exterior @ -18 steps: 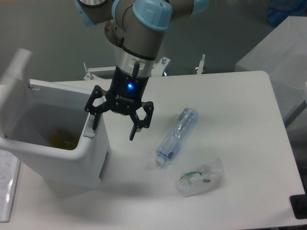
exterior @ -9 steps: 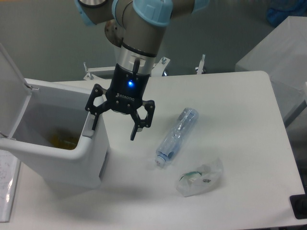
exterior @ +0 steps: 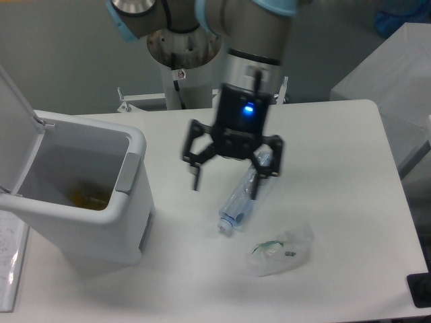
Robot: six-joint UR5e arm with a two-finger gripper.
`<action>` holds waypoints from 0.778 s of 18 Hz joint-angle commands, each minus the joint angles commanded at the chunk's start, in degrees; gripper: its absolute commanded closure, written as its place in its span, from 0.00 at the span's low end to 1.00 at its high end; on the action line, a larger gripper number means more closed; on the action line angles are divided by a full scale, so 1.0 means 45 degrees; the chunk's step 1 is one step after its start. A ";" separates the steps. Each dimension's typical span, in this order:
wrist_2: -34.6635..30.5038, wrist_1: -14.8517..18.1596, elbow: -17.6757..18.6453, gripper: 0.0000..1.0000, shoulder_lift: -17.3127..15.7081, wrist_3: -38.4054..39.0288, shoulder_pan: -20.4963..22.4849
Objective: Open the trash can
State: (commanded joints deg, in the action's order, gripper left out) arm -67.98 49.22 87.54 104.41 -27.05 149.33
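The trash can (exterior: 101,222) is a big boxy white bin at the table's left. Its flat lid (exterior: 15,128) stands raised at the far left, so the inside shows with something yellow at the bottom. A grey push tab (exterior: 128,173) sits on its right rim. My gripper (exterior: 227,183) hangs open above the table to the right of the bin, well apart from it and high up, in front of the upper end of a clear bottle in the view. Nothing is between its fingers.
A clear plastic bottle (exterior: 237,202) lies on the table right of centre. A crumpled clear wrapper (exterior: 281,249) lies below it. Paper (exterior: 10,266) shows at the lower left edge. A white block (exterior: 387,87) stands off the table's far right.
The lid swung fully up. My gripper left the bin's right rim and moved right, in front of the bottle in the view, staying open.
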 joint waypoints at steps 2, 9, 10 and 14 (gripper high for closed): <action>-0.1489 0.0020 -0.0097 0.00 0.0390 -0.0608 0.0039; -0.3155 0.0214 -0.0098 0.00 0.1466 -0.5583 0.1012; -0.3174 0.0389 -0.0059 0.00 0.1563 -0.6345 0.1325; -0.3213 0.1034 -0.0195 0.00 0.1915 -0.8750 0.2264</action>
State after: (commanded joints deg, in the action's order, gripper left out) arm -82.44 53.87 86.66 113.02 -66.42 159.52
